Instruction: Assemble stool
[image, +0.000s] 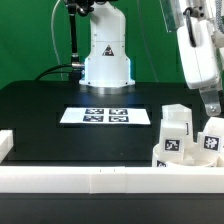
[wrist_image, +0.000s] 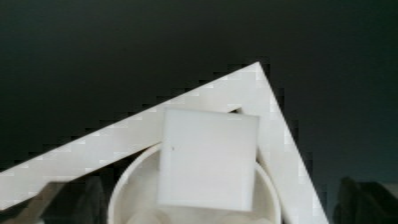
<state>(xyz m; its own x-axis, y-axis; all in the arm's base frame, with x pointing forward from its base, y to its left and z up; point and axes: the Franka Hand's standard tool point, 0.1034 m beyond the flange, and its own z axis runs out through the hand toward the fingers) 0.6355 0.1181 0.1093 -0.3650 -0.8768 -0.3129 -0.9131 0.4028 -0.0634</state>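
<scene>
You've got the fingers (image: 207, 100) released and wide, gripping nothing, just above the leg blocks (image: 174, 135) standing on the seat (wrist_image: 128, 190) in the corner of the border rails (image: 90, 178). Careful: lifting away crooked could topple a leg. No containers here.

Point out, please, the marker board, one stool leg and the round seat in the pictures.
Marker board (image: 107, 117), exterior view: on its middle, between the tags.
Stool leg (wrist_image: 210, 158), wrist view: on its flat white face.
Round seat (wrist_image: 128, 188), wrist view: on the curved rim beside the leg.
</scene>
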